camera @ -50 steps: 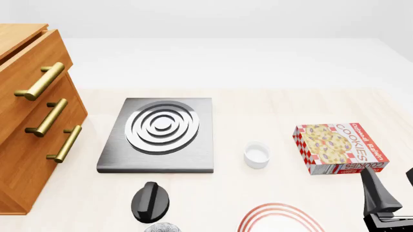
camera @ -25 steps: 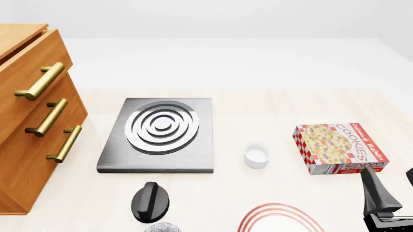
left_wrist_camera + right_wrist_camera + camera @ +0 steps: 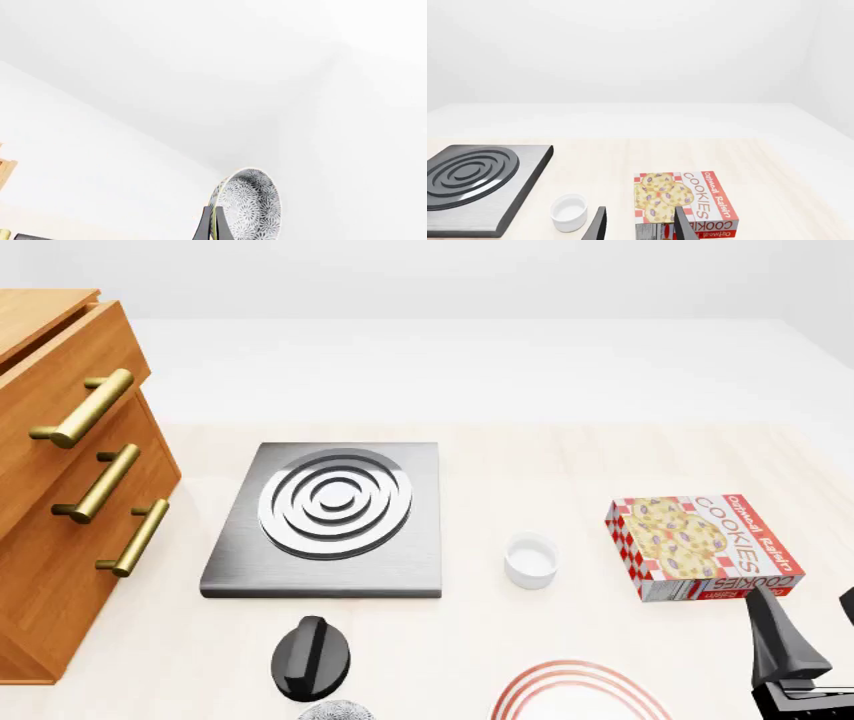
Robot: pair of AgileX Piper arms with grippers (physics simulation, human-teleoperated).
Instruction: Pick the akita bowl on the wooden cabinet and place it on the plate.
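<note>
Your left gripper (image 3: 213, 225) clamps the akita bowl (image 3: 248, 205) by its rim, held tipped on edge at the near edge; the plate (image 3: 577, 692) lies just to its right; your right gripper (image 3: 639, 227) hangs open

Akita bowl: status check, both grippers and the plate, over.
Left gripper shut on akita bowl, bowl tipped on edge. Right gripper open, empty, near cookie box. Plate bare at the near table edge; black knob beside it.
</note>
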